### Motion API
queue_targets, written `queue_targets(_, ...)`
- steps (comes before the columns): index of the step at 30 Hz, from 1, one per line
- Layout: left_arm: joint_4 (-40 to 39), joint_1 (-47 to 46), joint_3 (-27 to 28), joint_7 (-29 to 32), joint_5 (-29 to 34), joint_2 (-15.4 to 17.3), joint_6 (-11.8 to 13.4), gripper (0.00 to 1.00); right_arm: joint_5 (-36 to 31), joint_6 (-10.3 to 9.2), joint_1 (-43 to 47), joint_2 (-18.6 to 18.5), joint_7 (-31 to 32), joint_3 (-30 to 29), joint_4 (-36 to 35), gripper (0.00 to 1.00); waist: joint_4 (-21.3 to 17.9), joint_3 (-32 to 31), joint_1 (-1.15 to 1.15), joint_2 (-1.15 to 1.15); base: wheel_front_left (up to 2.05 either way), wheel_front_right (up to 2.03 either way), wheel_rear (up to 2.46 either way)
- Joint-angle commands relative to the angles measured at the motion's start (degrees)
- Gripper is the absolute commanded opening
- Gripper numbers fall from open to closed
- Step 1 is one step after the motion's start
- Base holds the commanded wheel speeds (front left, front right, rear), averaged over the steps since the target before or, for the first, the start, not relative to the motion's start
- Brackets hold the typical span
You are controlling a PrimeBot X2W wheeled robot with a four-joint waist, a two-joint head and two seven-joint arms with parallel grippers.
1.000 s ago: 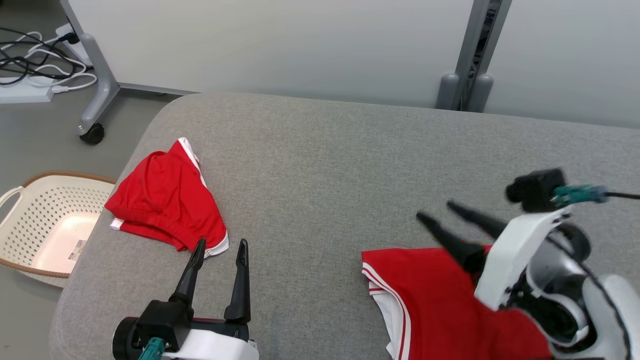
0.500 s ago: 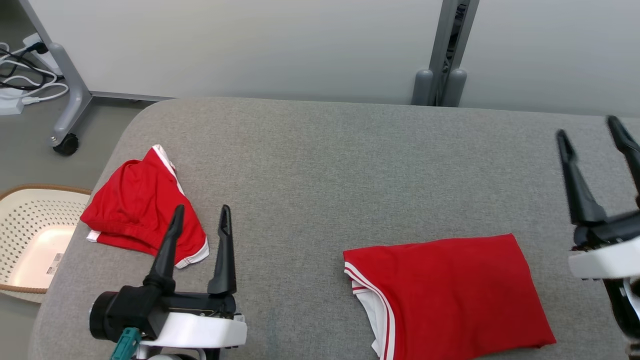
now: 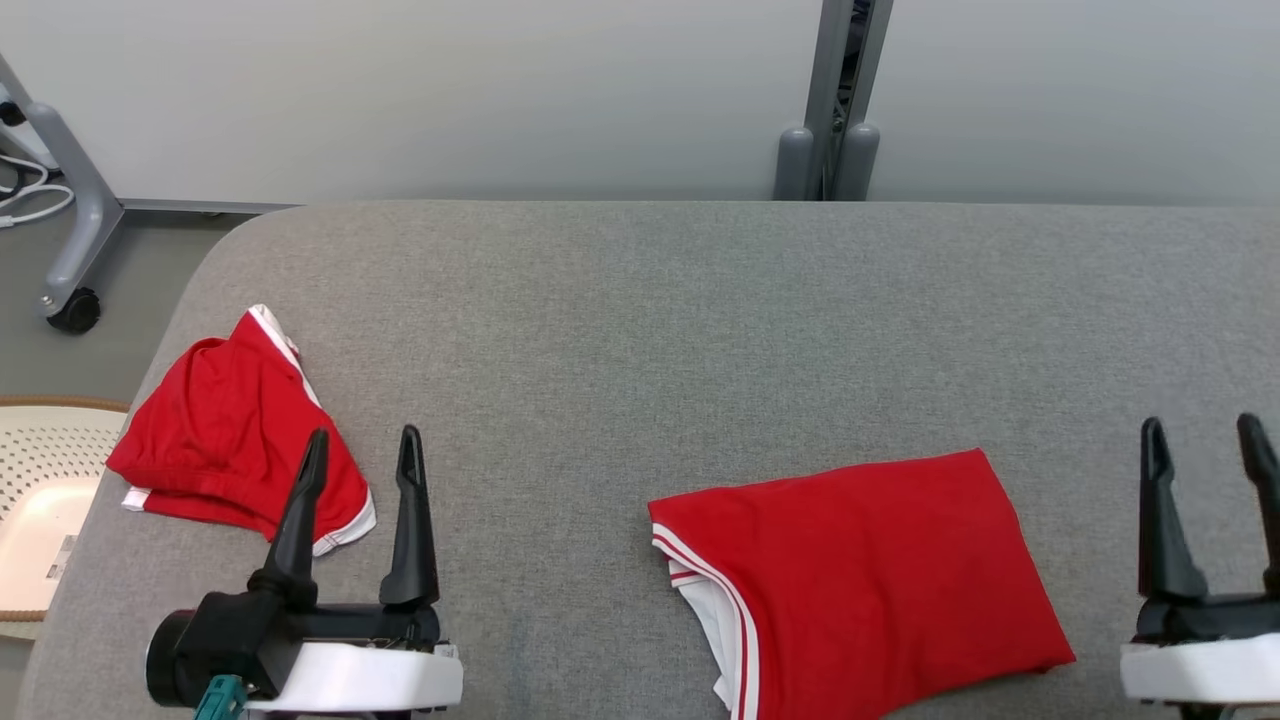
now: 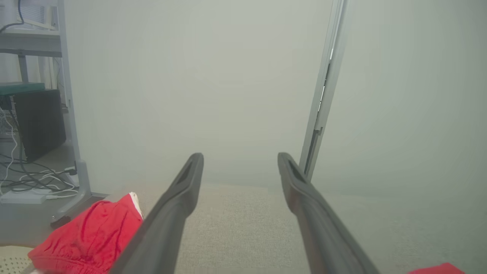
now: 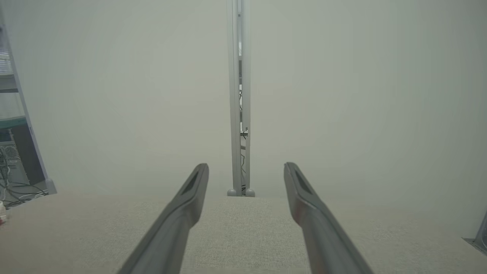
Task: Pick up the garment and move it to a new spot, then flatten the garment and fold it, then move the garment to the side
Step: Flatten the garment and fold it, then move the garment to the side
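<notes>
a grey fabric-covered bench (image 3: 640, 300) with rounded corners stood before a pale partition wall (image 3: 450, 90), seen from above. a folded red garment (image 3: 860, 580) with white trim and thin red-and-white stripes along its left edge lay flat on the bench toward the near right, its bottom edge cut off by the frame. a second, crumpled red garment (image 3: 220, 430) with white edging sat in a loose heap near the bench's left edge, well apart from the folded one.

the left pincer (image 3: 363, 434) hovered at the lower left, its two long dark fingers spread and grasping nothing; its left finger overlapped the near corner of the crumpled garment from the head view, though contact could not be told. the right pincer (image 3: 1201, 423) stood at the lower right, just beside the folded garment, fingers likewise spread and empty. both wrist views were hazy and showed fingers parted over grey fabric, the left one also showing the crumpled garment at its lower left and a patch of red at its lower right.

a perforated cream laundry basket (image 3: 40, 450) with a brown rim sat on the floor beyond the bench's left side. a grey post (image 3: 830, 110) divided the wall panels, and a grey frame leg on a black caster (image 3: 72, 310) stood at the far left.
</notes>
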Motion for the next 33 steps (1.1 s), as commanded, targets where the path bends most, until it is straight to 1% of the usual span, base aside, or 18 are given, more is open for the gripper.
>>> queue_targets(1, 0.4, 0.6, 0.4, -0.1, 0.0, 0.2, -0.5, 1.00, -0.8, -0.03, 1.5, 0.1, -0.4, 0.6, -0.2, 1.00, -0.4, 0.0, 0.00, 0.00, 0.00, 0.00, 0.00)
queue_targets(3, 0.7, 0.9, 0.4, -0.1, 0.6, 0.2, -1.0, 1.00, -0.7, -0.02, 2.0, 0.4, -0.4, 0.6, -0.1, 1.00, -0.5, 0.0, 0.00, 0.00, 0.00, 0.00, 0.00)
queue_targets(10, 1.7, 1.3, 0.1, -0.1, 0.2, 0.2, -1.5, 1.00, 0.4, -0.02, 2.2, 0.9, -0.4, 0.2, 0.8, 1.00, -0.5, 0.1, 0.00, 0.00, 0.00, 0.00, 0.00)
queue_targets(13, 1.8, 1.0, 0.0, -0.1, 0.4, 0.2, -1.7, 1.00, 0.9, -0.02, 1.7, 0.6, -0.4, 0.2, 1.2, 1.00, -0.3, 0.2, 0.00, 0.00, 0.00, 0.00, 0.00)
queue_targets(15, 2.0, 0.9, -0.1, -0.1, 0.5, 0.2, -2.0, 1.00, 2.3, -0.02, 1.7, 0.3, -0.4, 0.4, 2.2, 1.00, 0.1, 0.3, 0.00, 0.00, 0.00, 0.00, 0.00)
queue_targets(17, 2.1, 0.9, -0.2, -0.1, 0.5, 0.2, -2.1, 1.00, 5.4, -0.02, 1.7, -0.3, -0.3, 0.9, 5.1, 1.00, 0.5, 0.4, 0.00, 0.00, 0.00, 0.00, 0.00)
queue_targets(19, 2.2, 1.1, -0.4, -0.1, 0.2, 0.2, -2.0, 1.00, 8.9, -0.01, 0.8, -2.6, 0.4, 3.1, 7.3, 1.00, 0.9, 0.5, 0.00, 0.00, 0.00, 0.00, 0.00)
queue_targets(20, 2.2, 1.2, -0.4, -0.1, 0.0, 0.2, -2.0, 1.00, 10.9, -0.02, 0.8, -3.8, 2.0, 4.2, 9.1, 1.00, 1.1, 0.5, 0.00, 0.00, 0.00, 0.00, 0.00)
queue_targets(21, 2.2, 1.2, -0.4, -0.1, 0.0, 0.2, -2.0, 1.00, 10.9, -0.02, 0.8, -3.8, 2.0, 4.2, 9.1, 1.00, 1.1, 0.5, 0.00, 0.00, 0.00, 0.00, 0.00)
queue_targets(23, 2.2, 1.2, -0.5, -0.1, 0.0, 0.2, -2.1, 1.00, 14.9, -0.01, 0.3, -6.5, 5.3, 7.2, 11.6, 1.00, 1.5, 0.6, 0.00, 0.00, 0.00, 0.00, 0.00)
queue_targets(26, 1.9, 0.8, -0.6, -0.1, -0.1, 0.2, -2.5, 1.00, 20.4, -0.01, -0.6, -10.4, 11.4, 10.1, 15.2, 1.00, 1.9, 1.1, 0.00, 0.00, 0.00, 0.00, 0.00)
queue_targets(27, 1.8, 0.6, -0.5, -0.1, -0.1, 0.2, -2.6, 1.00, 23.2, -0.02, -1.0, -10.7, 13.6, 10.6, 16.5, 1.00, 2.1, 1.4, 0.00, 0.00, 0.00, 0.00, 0.00)
queue_targets(29, 1.7, 0.3, -0.6, -0.1, 0.0, 0.2, -2.6, 1.00, 26.3, -0.01, -2.2, -12.6, 16.6, 11.9, 17.6, 1.00, 2.4, 2.0, 0.00, 0.00, 0.00, 0.00, 0.00)
queue_targets(32, 1.8, -0.1, -0.8, -0.1, 0.3, 0.2, -2.7, 1.00, 31.7, 0.00, -3.7, -14.0, 20.8, 13.4, 18.9, 1.00, 2.8, 2.9, 0.00, 0.00, 0.00, 0.00, 0.00)
queue_targets(33, 1.7, -0.5, -0.9, -0.1, 0.3, 0.2, -2.7, 1.00, 35.2, 0.00, -4.9, -15.0, 23.4, 14.6, 19.4, 1.00, 3.2, 3.7, 0.00, 0.00, 0.00, 0.00, 0.00)
